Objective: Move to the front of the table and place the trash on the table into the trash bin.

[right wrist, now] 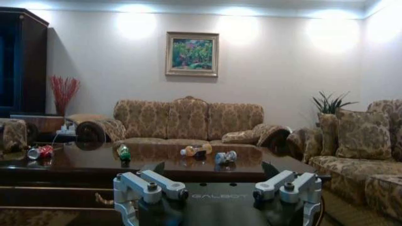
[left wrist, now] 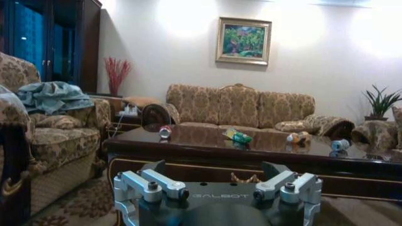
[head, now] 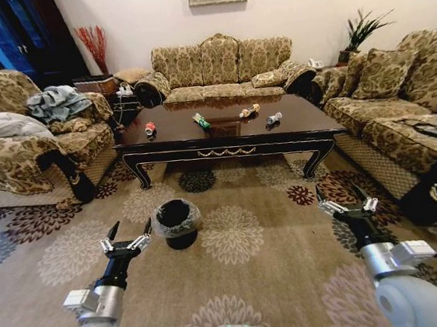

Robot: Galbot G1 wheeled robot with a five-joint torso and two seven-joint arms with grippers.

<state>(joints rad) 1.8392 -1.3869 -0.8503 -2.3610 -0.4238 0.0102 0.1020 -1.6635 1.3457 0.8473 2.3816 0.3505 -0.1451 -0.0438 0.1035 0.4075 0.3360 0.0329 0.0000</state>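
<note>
The desk [head: 293,124] is sitting at twelve o'clock, carrying the trash [head: 201,121] in a row; the trash bin [head: 177,220] is waiting on the carpet before it. The left gripper [head: 126,239] and right gripper [head: 348,202] are hovering low, fingers spread wide and gripping nothing, seemingly ready for approach.

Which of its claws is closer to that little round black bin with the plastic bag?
Left. The left claw hovers open just beside the small round black bin; the right claw hangs open far across the carpet.
</note>
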